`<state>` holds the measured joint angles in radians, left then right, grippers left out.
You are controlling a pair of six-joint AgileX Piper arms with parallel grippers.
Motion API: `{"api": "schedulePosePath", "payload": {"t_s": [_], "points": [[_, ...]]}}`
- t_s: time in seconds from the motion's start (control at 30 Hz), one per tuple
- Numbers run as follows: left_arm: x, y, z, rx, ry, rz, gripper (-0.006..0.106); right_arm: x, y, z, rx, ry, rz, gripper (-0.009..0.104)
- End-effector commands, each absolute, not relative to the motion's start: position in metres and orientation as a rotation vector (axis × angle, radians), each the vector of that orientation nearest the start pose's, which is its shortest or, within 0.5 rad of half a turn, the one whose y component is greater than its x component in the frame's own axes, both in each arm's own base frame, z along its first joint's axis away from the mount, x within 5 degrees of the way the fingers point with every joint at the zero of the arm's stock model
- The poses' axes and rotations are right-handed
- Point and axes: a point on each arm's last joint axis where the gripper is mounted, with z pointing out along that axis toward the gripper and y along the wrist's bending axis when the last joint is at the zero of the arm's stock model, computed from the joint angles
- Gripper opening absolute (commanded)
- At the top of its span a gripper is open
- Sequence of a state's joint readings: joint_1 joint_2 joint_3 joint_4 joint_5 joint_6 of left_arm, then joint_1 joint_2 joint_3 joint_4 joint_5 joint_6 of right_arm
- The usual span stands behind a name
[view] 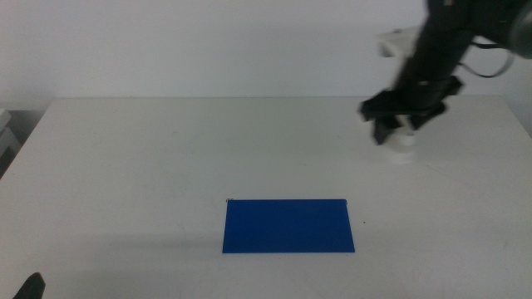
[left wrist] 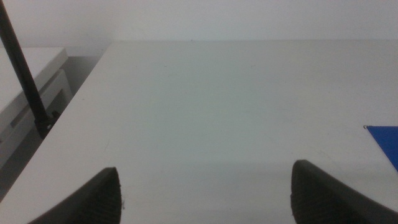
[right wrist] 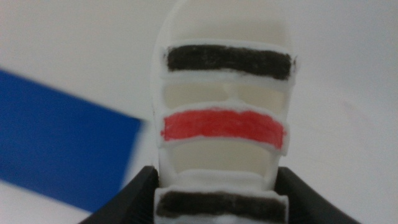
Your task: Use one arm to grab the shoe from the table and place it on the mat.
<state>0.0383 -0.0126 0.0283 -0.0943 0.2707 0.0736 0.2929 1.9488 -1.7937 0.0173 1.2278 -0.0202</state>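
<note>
Right wrist view, right claw [right wrist: 217, 193] gripping shoe [right wrist: 225, 124] by its sides, long axis pointing away, left claw [left wrist: 205, 193] wide

Bare table [view: 166, 158] on all sides of mat [view: 288, 225]; nothing resting on mat itself; only obstruction beyond mat's far right corner: right gripper [view: 397, 123] clamped on shoe [view: 401, 138]; left gripper [view: 29, 286] low off mat's near left, jaws apart.
</note>
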Motion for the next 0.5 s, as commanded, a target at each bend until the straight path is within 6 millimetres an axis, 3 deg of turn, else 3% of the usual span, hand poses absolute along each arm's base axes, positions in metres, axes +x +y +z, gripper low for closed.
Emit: {"api": "schedulePosePath", "payload": {"t_s": [0.0,0.2,0.47], "points": [[0.055,0.0,0.185,-0.038,1.681,-0.014,0.094,0.382,0.145,0.326,-0.494,2.719,0.106,-0.004],[0.055,0.0,0.185,-0.038,1.681,-0.014,0.094,0.36,0.209,0.319,-0.701,2.67,0.154,-0.004],[0.055,0.0,0.185,-0.038,1.681,-0.014,0.094,0.344,0.256,0.291,-0.853,2.684,0.166,-0.004]]}}
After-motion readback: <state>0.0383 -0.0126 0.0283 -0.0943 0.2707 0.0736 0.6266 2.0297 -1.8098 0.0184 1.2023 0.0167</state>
